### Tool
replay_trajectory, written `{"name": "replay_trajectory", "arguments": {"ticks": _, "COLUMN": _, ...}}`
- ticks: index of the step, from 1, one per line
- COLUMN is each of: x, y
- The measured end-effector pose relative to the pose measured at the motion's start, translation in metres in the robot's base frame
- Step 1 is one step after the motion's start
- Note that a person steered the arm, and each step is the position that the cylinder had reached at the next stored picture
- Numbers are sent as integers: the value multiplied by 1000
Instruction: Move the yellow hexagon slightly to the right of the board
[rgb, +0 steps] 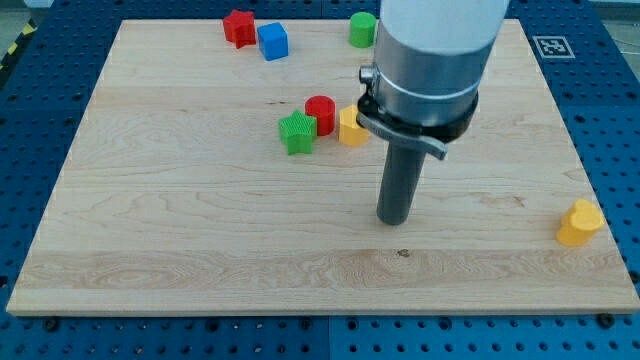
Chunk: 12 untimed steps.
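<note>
My tip rests on the wooden board, below and right of the middle cluster. A yellow block sits up and left of the tip, partly hidden by the arm's body, so I cannot make out its shape. It touches a red cylinder, which has a green star next to it. A second yellow block, which looks heart-shaped, sits near the board's right edge, far to the right of the tip.
A red star, a blue cube and a green cylinder stand along the view's top edge of the board. The arm's wide grey body hides part of the upper right board.
</note>
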<state>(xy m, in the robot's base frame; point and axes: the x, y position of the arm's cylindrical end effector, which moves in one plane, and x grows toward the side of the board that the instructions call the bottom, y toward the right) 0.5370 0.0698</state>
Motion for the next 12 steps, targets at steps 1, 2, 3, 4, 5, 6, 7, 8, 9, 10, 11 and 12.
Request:
{"name": "replay_trajectory", "arguments": {"ticks": 1, "x": 2, "y": -16}}
{"name": "replay_trajectory", "arguments": {"ticks": 2, "x": -14, "y": -41}}
{"name": "replay_trajectory", "arguments": {"ticks": 3, "x": -37, "y": -62}}
{"name": "replay_trajectory", "arguments": {"ticks": 4, "x": -58, "y": -68}}
{"name": "replay_trajectory", "arguments": {"ticks": 5, "x": -67, "y": -68}}
{"name": "replay_trajectory", "arguments": {"ticks": 6, "x": -73, "y": -68}}
{"name": "replay_trajectory", "arguments": {"ticks": 7, "x": -88, "y": -68}}
{"name": "replay_trajectory", "arguments": {"ticks": 8, "x": -107, "y": -68}}
{"name": "replay_trajectory", "arguments": {"ticks": 9, "x": -128, "y": -68}}
{"name": "replay_trajectory", "arguments": {"ticks": 10, "x": -133, "y": -68}}
{"name": "replay_trajectory", "arguments": {"ticks": 11, "x": -130, "y": -63}}
{"name": "replay_trajectory", "arguments": {"ticks": 12, "x": -118, "y": -51}}
